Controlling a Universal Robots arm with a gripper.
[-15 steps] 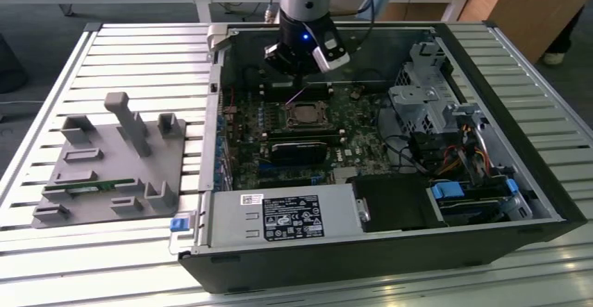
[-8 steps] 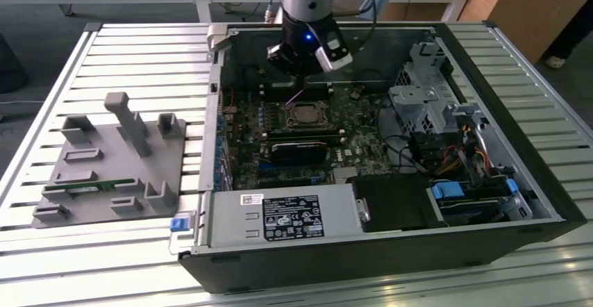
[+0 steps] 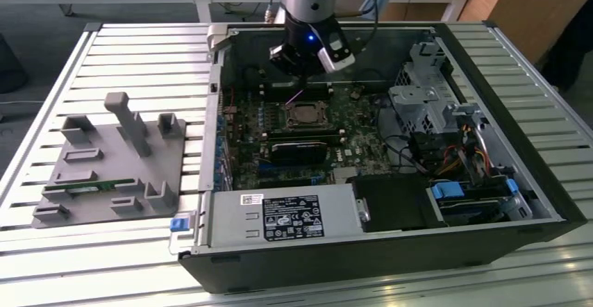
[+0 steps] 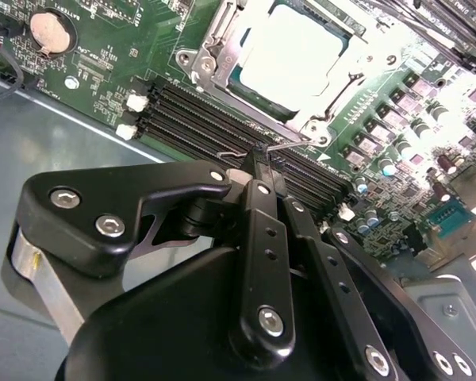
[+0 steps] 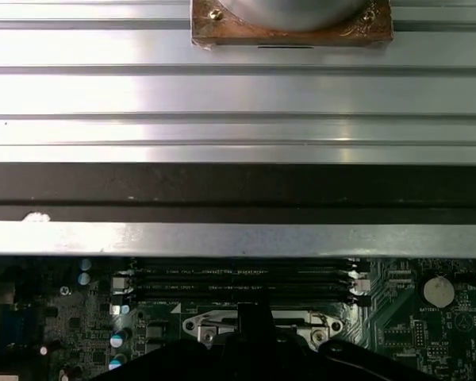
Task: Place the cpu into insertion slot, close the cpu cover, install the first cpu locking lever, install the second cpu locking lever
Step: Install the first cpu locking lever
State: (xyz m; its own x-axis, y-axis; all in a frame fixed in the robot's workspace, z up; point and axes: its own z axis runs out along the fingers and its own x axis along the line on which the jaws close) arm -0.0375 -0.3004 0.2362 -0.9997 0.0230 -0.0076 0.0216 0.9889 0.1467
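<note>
Gripper (image 4: pixel 259 155): black fingers pinched together on thin silver wire lever (image 4: pixel 289 144); just beyond, square silvery cpu (image 4: pixel 293 59) framed by metal cover (image 4: pixel 213 44).

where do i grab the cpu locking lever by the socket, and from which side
Grip the cpu locking lever at its bent free end, which juts past the cpu cover toward the memory slots. Come from the slot side, from above; the rest of the wire stands up off the frame.
</note>
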